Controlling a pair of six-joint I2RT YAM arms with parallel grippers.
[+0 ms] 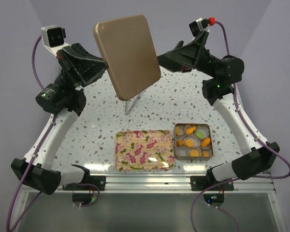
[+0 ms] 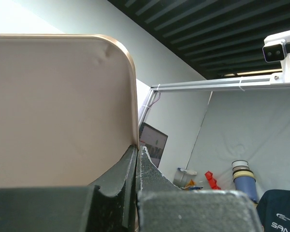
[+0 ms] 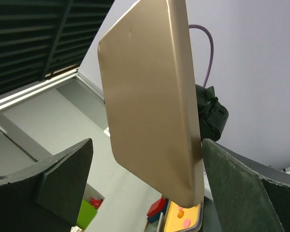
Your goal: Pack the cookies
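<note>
The left pincer (image 2: 137,154) clamps the tan rounded-rectangular metal lid (image 1: 127,55) aloft, presumably for handover to the released right pincer (image 3: 147,145).

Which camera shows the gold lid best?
Top external: the whole gold lid shows, held tilted above the table. Left wrist shows only one face, with the left gripper shut on its edge. Right wrist shows it obliquely, top cropped, inside the open right gripper.

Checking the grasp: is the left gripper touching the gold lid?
Touching. The left wrist view shows the left gripper shut on the edge of the lid.
</note>
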